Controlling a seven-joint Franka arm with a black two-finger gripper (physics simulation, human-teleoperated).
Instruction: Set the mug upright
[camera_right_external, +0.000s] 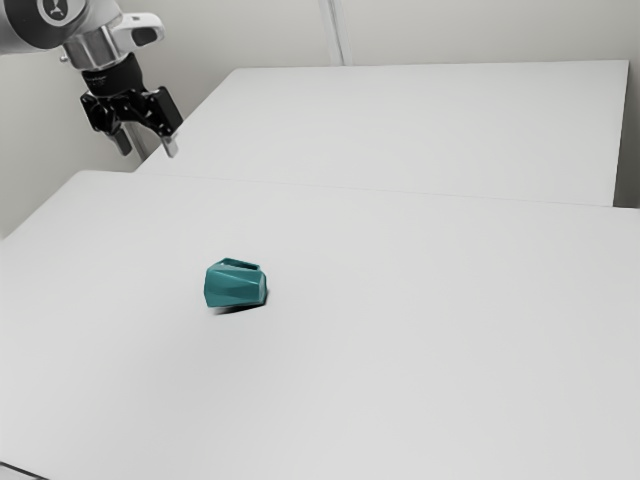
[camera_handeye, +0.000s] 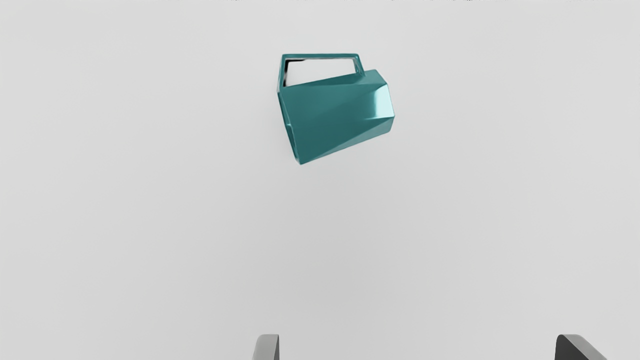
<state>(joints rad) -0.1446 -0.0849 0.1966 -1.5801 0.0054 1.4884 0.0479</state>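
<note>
The black two-finger gripper (camera_right_external: 148, 152) hangs high above the smooth white table (camera_right_external: 400, 300), which it does not touch, and its grey fingers (camera_handeye: 267, 347) stand wide apart with nothing between them. I judge that the step in hand is the approach to the mug, because the thing to be set upright is lying down and the gripper does not hold it. The next move should bring the hand down toward the table, turn it so that the fingers can pass on two sides of the mug's body, and only then close them. After this, a lift and a roll of the wrist would probably be needed, so that the base comes onto the table and the mouth looks up. The white and grey robot arm (camera_right_external: 35, 22) comes in from the exterior view's upper left, its hand above the table's far edge at that side, pointing mostly downward with a slight tilt. Farther out, the teal faceted mug (camera_handeye: 335, 112) lies on its side on the table, in the part toward the exterior view's left. Its angular handle (camera_handeye: 320, 56) sticks out sideways from the body. The slanted facets could, I think, let the mug slip or roll on the table if one finger meets it before the other.
</note>
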